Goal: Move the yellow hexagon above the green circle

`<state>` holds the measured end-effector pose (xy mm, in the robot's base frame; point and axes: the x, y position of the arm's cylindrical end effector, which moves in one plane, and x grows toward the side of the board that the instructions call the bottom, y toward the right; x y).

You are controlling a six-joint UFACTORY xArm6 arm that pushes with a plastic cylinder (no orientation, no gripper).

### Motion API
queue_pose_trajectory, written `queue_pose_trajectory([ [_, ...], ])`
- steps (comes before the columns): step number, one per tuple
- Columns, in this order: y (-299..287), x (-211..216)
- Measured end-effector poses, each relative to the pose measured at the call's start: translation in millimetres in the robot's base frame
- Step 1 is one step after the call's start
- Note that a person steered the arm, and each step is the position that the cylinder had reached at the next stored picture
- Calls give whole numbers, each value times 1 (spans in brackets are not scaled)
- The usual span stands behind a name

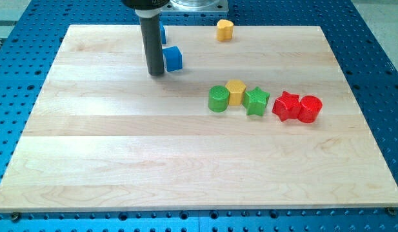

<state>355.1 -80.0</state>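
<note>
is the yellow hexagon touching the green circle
Touching: the camera view shows the yellow hexagon pressed against the green circle, no board visible between them.
</note>
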Motion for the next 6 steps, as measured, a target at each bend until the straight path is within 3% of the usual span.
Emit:
queue_pose_trajectory([
  [1,20,29],
  [3,112,136],
  [6,177,48],
])
